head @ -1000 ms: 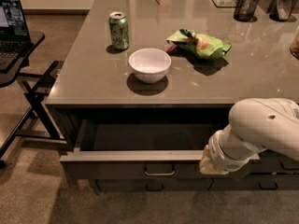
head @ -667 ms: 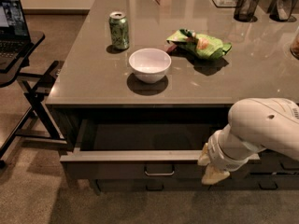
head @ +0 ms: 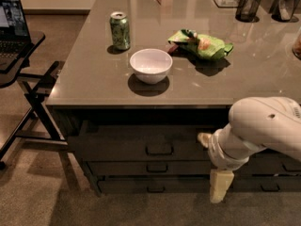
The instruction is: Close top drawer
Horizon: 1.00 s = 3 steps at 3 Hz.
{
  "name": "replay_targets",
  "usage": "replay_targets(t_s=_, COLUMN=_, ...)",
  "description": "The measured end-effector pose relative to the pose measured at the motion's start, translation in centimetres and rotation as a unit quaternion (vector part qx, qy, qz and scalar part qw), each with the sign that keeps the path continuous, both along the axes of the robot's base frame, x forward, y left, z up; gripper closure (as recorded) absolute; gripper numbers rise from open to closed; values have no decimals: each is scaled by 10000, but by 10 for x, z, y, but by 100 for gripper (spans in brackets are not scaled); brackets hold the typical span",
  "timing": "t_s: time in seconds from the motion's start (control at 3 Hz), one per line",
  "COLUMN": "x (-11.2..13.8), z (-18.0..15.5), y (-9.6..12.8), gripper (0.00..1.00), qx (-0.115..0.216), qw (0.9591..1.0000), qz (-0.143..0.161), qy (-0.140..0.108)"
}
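Top drawer [head: 141, 145]: highest front in the wide stack under the worktop [head: 89, 79]. It sat about level with the two fronts below, with no inner box showing. Shadow from the overhang hid any last gap.
Handle [head: 159, 149]: at the centre of the front, with nothing on it. A push needs only the flat face, so leaving it alone made sense.
End effector [head: 211, 166]: right of the handle, close to the drawer face; contact could not be told. It was released, with fingers [head: 203, 138] spread, one up at the drawer front and the other hanging low, grasping nothing.
Arm [head: 268, 126]: lay low at the right, under the worktop edge and apart from everything above.
Worktop items: can [head: 120, 30], bowl [head: 151, 65] and green bag [head: 202, 44] stood back from the front edge, well apart from the arm.
Judgement: the drawer looked shut or nearly so. Only a check for full seating seemed left.
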<state>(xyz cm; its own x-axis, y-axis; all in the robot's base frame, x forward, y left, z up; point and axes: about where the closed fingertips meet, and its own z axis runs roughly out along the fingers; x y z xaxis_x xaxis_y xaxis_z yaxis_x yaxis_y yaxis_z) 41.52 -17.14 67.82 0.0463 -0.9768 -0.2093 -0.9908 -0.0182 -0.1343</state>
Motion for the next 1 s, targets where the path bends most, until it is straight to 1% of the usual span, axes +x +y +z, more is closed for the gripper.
replay_targets(t_s=0.33, x=62, z=-1, y=23, gripper=0, qx=53, qw=9998, qz=-69, qy=-167)
replay_targets(t_s=0.67, x=91, z=14, y=56, gripper=0, qx=204, qw=9992, qz=59, qy=-340)
replay_targets(t_s=1.0, x=91, z=14, y=56, gripper=0, qx=204, qw=9992, qz=60, qy=-339)
